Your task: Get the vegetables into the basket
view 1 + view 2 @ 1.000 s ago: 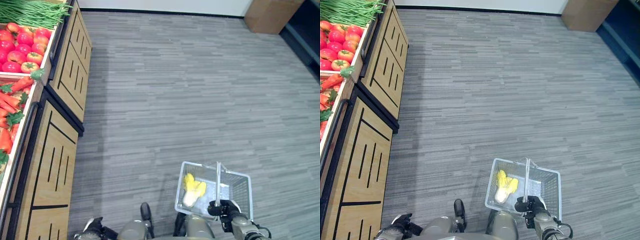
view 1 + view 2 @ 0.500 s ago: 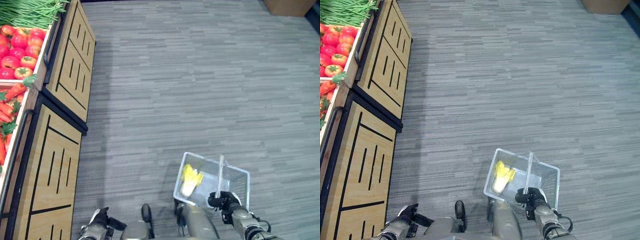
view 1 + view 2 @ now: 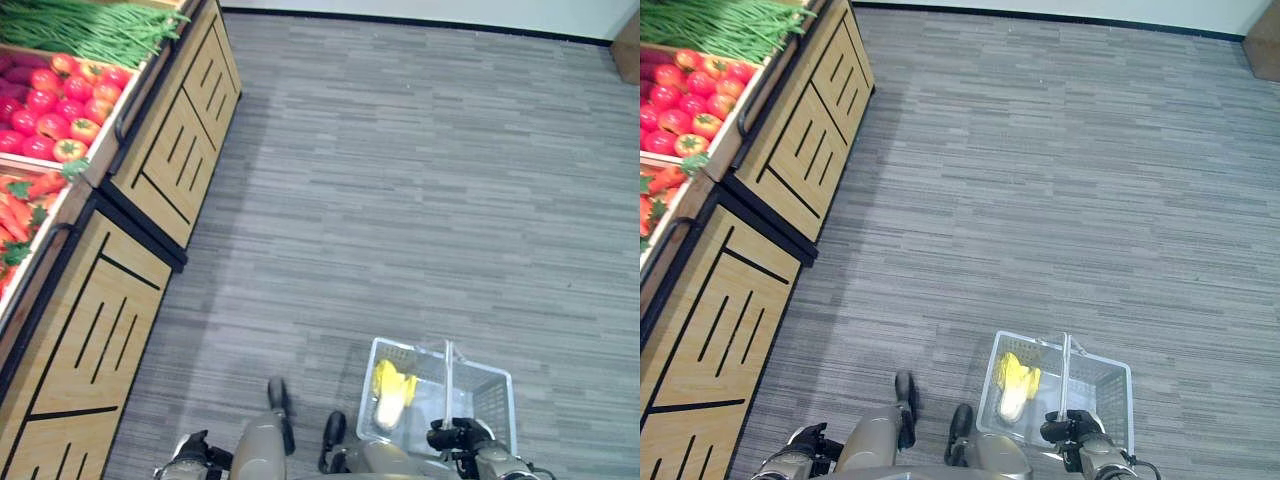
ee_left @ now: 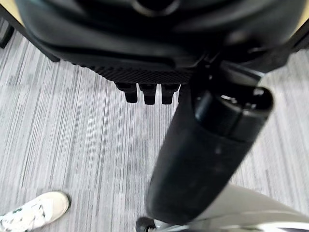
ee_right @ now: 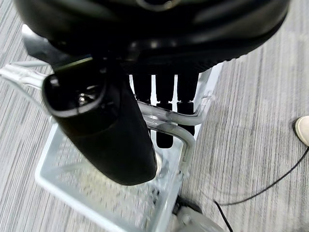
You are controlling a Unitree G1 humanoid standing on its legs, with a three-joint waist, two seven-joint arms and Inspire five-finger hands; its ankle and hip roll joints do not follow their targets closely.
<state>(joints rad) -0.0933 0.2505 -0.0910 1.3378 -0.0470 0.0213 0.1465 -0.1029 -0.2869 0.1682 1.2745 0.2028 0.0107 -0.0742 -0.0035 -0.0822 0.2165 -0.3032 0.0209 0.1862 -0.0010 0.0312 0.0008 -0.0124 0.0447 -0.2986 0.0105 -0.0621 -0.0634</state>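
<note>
One cabbage (image 3: 392,392) in wire basket (image 3: 492,400), lower right of frame.
Right hand (image 3: 1072,432) curled round basket handle (image 5: 166,121); left hand (image 3: 190,452) lower left, empty, fingers spread; tomatoes (image 3: 60,105) upper left.

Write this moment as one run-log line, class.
right hand: shut on clear wire basket handle | basket contents: yellow-green cabbage | left hand: open, holding nothing | wooden produce stand: on robot's left
</note>
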